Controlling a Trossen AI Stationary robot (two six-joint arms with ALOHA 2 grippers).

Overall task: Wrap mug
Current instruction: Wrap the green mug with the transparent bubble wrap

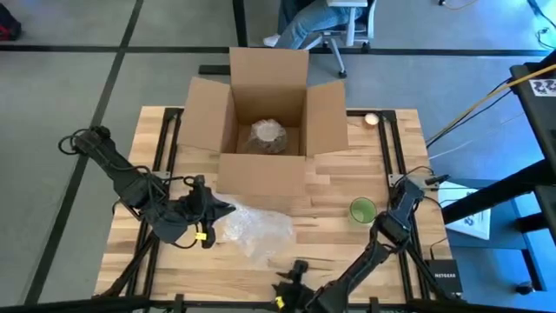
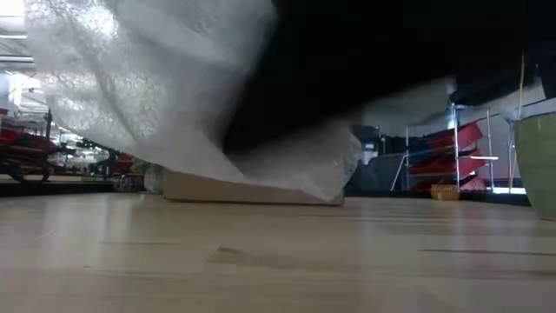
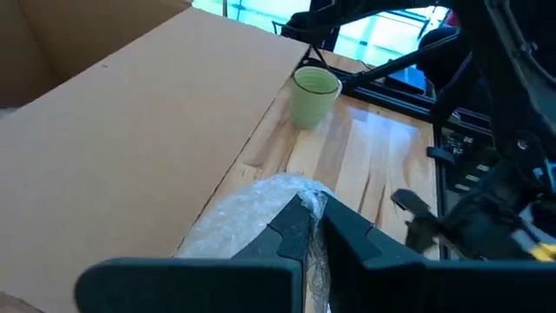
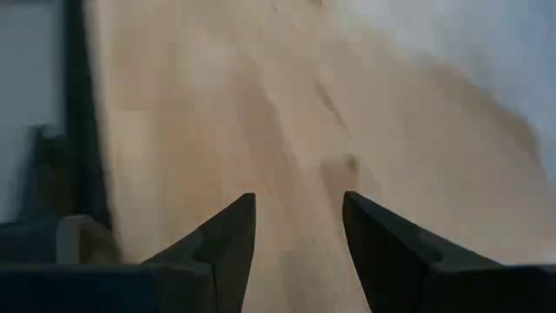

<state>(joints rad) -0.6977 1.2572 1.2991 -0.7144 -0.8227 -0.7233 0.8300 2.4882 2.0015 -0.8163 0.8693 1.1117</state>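
**Still unwrapped: mug stands bare while left gripper pinches the bubble wrap**

Upright and uncovered, the mug (image 1: 362, 209) stands on the bare wood of the table (image 1: 330, 187), toward its right side, just in front of the right front corner of the cardboard box (image 1: 268, 113). Nothing touches it. In the left wrist view it (image 3: 313, 94) shows beside the box wall (image 3: 130, 139), its mouth open upward.

Well apart to its left lies a crumpled bubble wrap sheet (image 1: 252, 229), in front of the box. The left gripper (image 1: 217, 211) is at that sheet's left edge, its fingers (image 3: 291, 228) pressed together on a fold of the plastic (image 3: 261, 204); the low view shows the sheet (image 2: 148, 96) lifted off the wood and hanging down.

The right gripper (image 1: 291, 276) hovers low at the table's front edge, near the sheet's front corner, its fingers (image 4: 221, 239) spread with only bare wood between them.

Inside the box sits a bundle (image 1: 269, 135) already wrapped in bubble wrap.
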